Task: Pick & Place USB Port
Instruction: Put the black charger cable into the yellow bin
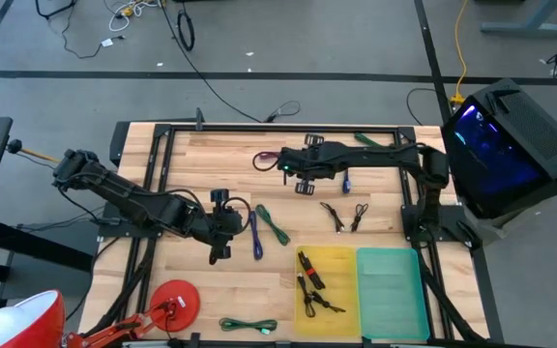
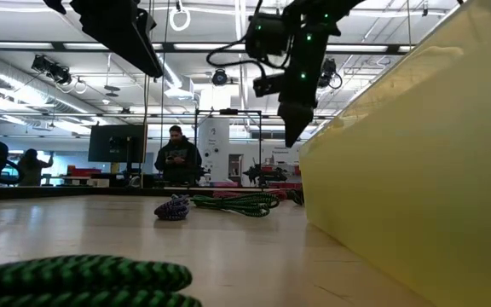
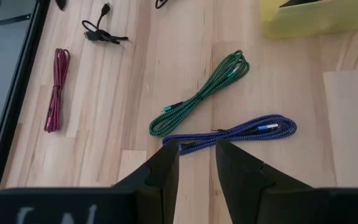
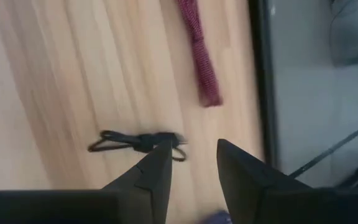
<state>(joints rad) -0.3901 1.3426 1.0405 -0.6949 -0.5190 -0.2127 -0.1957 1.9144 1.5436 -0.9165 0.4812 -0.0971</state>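
Note:
Several coiled USB cables lie flat on the wooden table. A blue one (image 3: 241, 130) (image 1: 256, 234) and a green one (image 3: 201, 93) (image 1: 274, 227) lie side by side just ahead of my left gripper (image 3: 197, 146) (image 1: 230, 232), which hovers open and empty. My right gripper (image 4: 191, 149) (image 1: 296, 177) hangs open above the table (image 2: 292, 128), over a small black cable (image 4: 135, 142). A red cable (image 4: 197, 50) lies beyond it by the far rail. Both also show in the left wrist view: black cable (image 3: 101, 34), red cable (image 3: 55, 90).
A yellow tray (image 1: 341, 259) holding black cables and a green tray (image 1: 390, 280) stand at the near right. Two more black cables (image 1: 344, 217) lie in the middle, another green cable (image 1: 248, 326) at the near edge. A red disc (image 1: 174, 300) sits near left. People stand in the room behind.

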